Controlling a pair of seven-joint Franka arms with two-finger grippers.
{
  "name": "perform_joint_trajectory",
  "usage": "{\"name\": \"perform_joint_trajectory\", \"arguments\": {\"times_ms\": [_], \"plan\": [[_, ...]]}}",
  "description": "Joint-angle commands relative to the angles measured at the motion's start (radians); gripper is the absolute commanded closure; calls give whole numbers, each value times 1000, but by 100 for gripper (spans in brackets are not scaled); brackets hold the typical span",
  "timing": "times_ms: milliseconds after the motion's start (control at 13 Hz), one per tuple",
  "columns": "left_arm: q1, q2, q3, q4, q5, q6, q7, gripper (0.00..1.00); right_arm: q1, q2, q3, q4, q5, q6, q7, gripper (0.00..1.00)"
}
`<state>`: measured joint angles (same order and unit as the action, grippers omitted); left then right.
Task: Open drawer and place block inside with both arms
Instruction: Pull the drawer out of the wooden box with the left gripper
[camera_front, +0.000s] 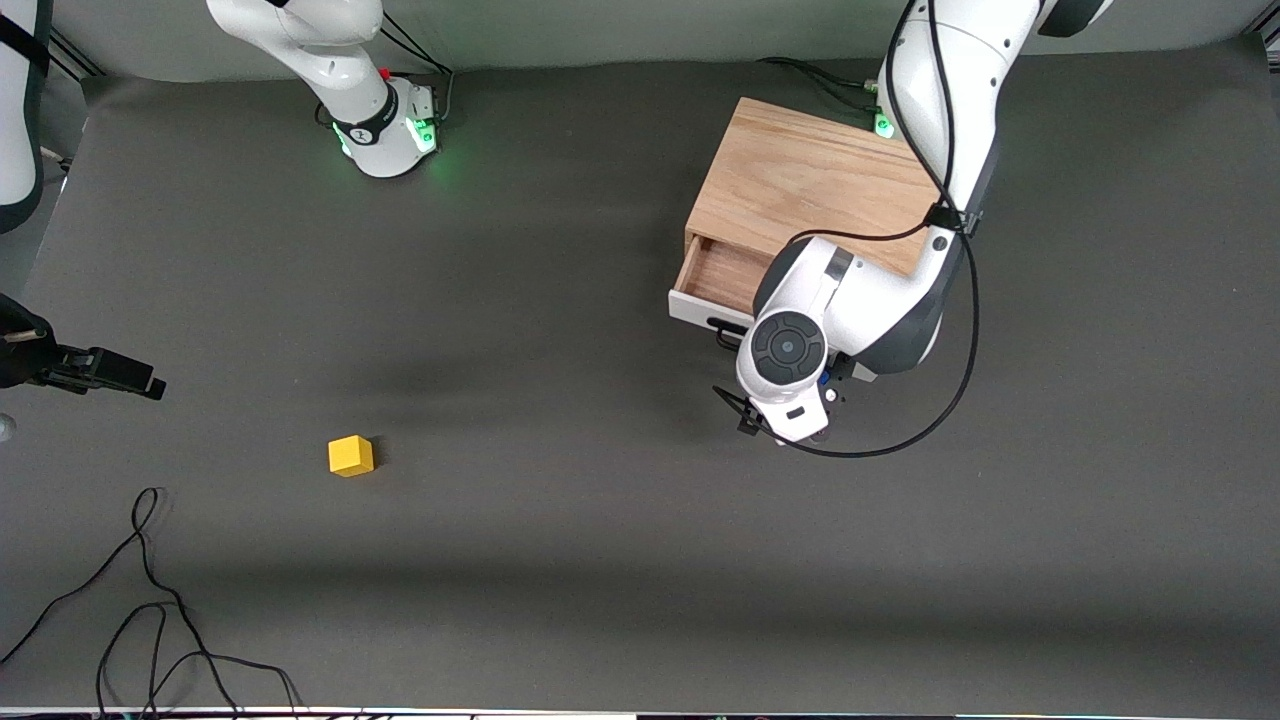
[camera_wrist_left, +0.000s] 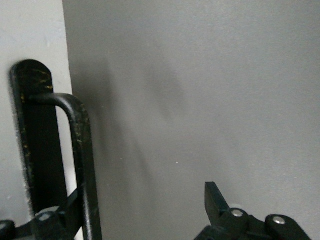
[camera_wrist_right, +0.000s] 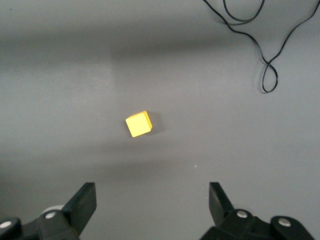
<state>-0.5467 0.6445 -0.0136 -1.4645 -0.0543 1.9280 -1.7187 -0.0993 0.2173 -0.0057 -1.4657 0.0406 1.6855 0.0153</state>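
The drawer (camera_front: 722, 272) in the light-wood box (camera_front: 800, 180) stands partly open, and its brown inside shows. Its white front panel (camera_front: 697, 311) carries a black bar handle (camera_wrist_left: 82, 165). My left gripper (camera_wrist_left: 140, 210) is open at the handle, with one finger (camera_wrist_left: 52, 220) between bar and panel and the other finger (camera_wrist_left: 215, 200) apart from it. In the front view the left wrist (camera_front: 790, 350) hides it. The yellow block (camera_front: 350, 455) lies on the mat toward the right arm's end. My right gripper (camera_wrist_right: 152, 200) is open and empty, up in the air near the block (camera_wrist_right: 138, 124).
Loose black cables (camera_front: 150, 600) lie on the mat nearer the front camera than the block; they also show in the right wrist view (camera_wrist_right: 265, 60). The dark grey mat (camera_front: 560, 400) covers the table.
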Motion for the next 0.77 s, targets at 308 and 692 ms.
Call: {"name": "perform_joint_trajectory", "arguments": {"times_ms": [308,692], "plan": [[-1,49,6,84,10,87,13,0,-5,10,3,22,12,-3,-5,0],[-1,60,6,98,21,146,11,0,-5,10,1,24,13,-3,-5,0]]}}
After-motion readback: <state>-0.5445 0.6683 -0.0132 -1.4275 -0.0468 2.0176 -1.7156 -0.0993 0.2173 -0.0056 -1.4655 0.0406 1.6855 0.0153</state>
